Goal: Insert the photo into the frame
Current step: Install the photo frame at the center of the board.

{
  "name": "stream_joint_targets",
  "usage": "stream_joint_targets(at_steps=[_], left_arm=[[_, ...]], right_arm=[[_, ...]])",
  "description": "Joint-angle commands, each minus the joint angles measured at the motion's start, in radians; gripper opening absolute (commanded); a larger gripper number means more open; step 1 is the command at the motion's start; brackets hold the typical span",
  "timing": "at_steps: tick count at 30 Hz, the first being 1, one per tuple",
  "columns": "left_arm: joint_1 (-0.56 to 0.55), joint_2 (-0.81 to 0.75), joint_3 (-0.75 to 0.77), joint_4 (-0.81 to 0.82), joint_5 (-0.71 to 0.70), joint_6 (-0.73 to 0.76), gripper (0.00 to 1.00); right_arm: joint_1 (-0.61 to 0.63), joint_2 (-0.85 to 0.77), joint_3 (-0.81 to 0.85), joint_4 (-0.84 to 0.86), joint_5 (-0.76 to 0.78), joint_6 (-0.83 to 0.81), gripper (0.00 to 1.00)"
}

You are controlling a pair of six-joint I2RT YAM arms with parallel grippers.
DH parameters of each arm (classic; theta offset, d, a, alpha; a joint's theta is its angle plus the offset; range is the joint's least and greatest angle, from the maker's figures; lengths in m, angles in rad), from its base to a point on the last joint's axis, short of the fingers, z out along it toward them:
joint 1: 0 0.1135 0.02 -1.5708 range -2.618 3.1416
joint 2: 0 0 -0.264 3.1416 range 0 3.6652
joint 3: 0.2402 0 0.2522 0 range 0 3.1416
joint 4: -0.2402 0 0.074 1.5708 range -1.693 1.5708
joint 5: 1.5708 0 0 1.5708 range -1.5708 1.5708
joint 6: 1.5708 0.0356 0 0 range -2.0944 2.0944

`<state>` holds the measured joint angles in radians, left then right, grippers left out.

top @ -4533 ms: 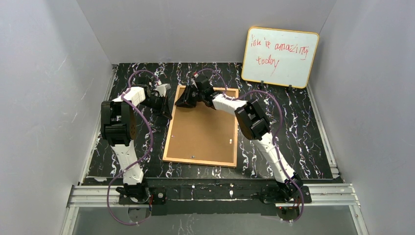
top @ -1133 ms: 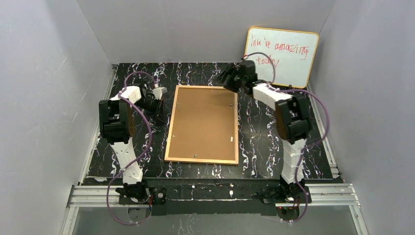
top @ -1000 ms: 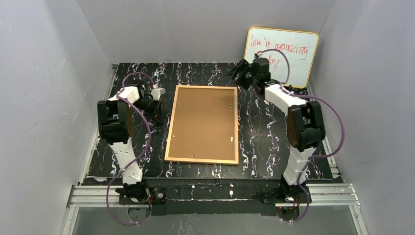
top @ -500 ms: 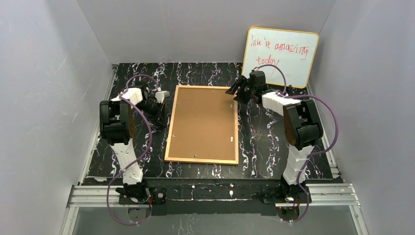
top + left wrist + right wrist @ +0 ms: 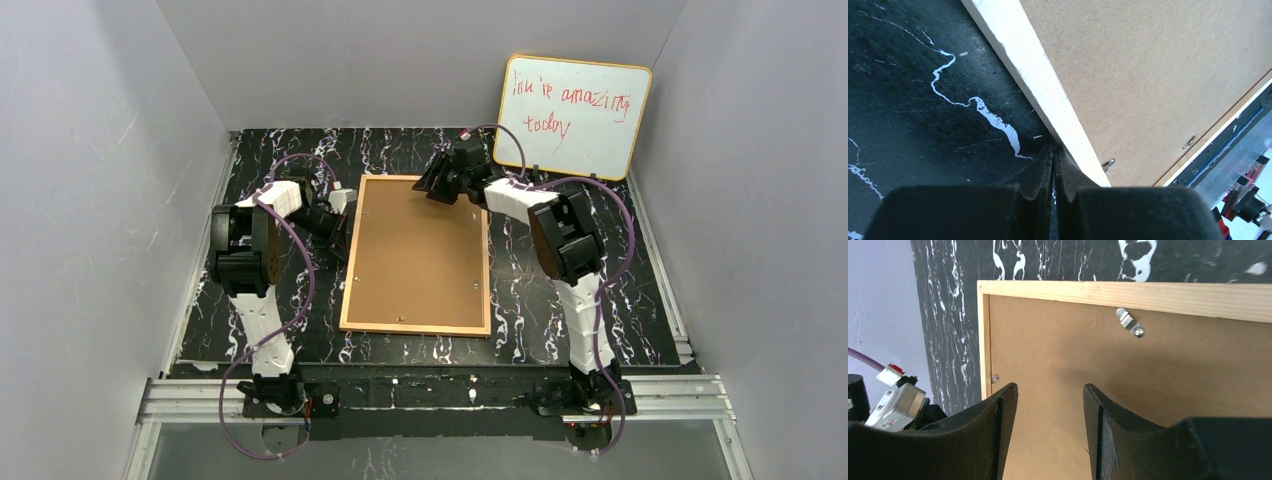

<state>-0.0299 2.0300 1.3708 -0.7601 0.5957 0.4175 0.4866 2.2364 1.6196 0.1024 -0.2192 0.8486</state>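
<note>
The frame [image 5: 416,255] lies face down in the middle of the table, its brown fibreboard back up. The photo is hidden. My left gripper [image 5: 343,222] is shut and empty, its tips touching the frame's left wooden edge [image 5: 1038,85]. My right gripper [image 5: 432,190] is open and empty, hovering over the frame's far right part. In the right wrist view its fingers [image 5: 1007,405] spread over the back panel [image 5: 1058,360], with a metal turn clip [image 5: 1129,324] at the far rail. Another clip [image 5: 1108,163] shows by my left gripper [image 5: 1054,150].
A whiteboard [image 5: 571,117] with red handwriting leans on the back wall at the far right. Grey walls enclose the black marbled table [image 5: 600,250] on three sides. A metal rail [image 5: 440,392] runs along the near edge.
My right gripper swung from the frame's top out toward the whiteboard, then came back over the frame's far right part. My left gripper moved right to touch the frame's left edge. The frame shifted slightly.
</note>
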Motion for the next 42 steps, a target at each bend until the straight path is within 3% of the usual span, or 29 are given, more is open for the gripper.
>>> stream_joint_targets(at_steps=[1, 29, 42], left_arm=[[-0.019, 0.008, -0.043, -0.001, -0.046, 0.017, 0.00], [-0.019, 0.006, -0.057, 0.013, -0.036, 0.014, 0.00], [-0.019, -0.009, -0.064, 0.011, -0.049, 0.018, 0.00]], right_arm=[[0.007, 0.055, 0.094, -0.024, 0.020, 0.017, 0.58], [0.006, 0.143, 0.194, -0.058, 0.305, -0.041, 0.49], [0.005, 0.144, 0.247, -0.054, 0.246, -0.045, 0.50]])
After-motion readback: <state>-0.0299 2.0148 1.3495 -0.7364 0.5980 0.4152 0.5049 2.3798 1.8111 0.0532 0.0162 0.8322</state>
